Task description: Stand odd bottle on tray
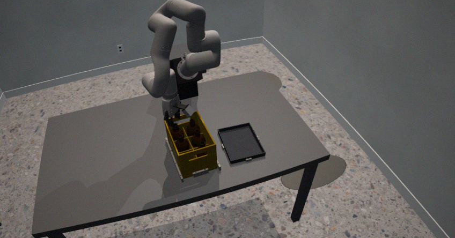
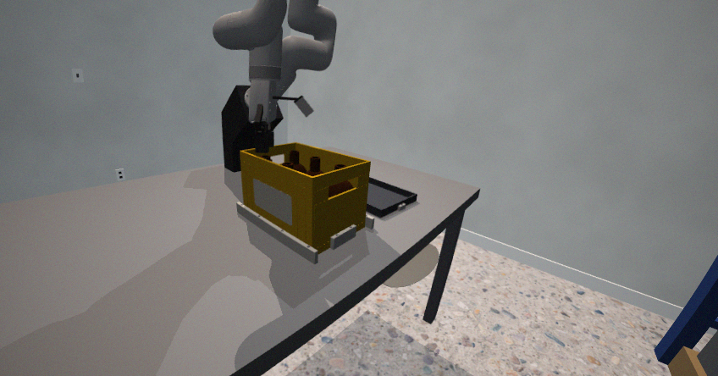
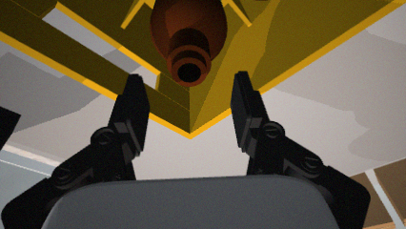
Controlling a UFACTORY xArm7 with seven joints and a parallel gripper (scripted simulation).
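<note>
A yellow crate (image 1: 189, 143) stands on the table with several brown bottles upright in its cells. My gripper (image 1: 170, 116) hangs over the crate's far left corner, fingers pointing down. In the wrist view the gripper (image 3: 190, 107) is open and empty, its fingers straddling the crate's corner. A brown bottle (image 3: 189, 35) stands in the corner cell just ahead of the fingertips, its mouth facing me and clear of both fingers. In the exterior view the gripper (image 2: 262, 141) reaches the crate's (image 2: 305, 196) far rim. The black tray (image 1: 240, 142) lies empty to the right of the crate.
The crate sits on a grey base with end brackets (image 1: 200, 172). The black robot base (image 1: 186, 81) stands behind the crate. The table's front edge is near the crate and the tray (image 2: 388, 196).
</note>
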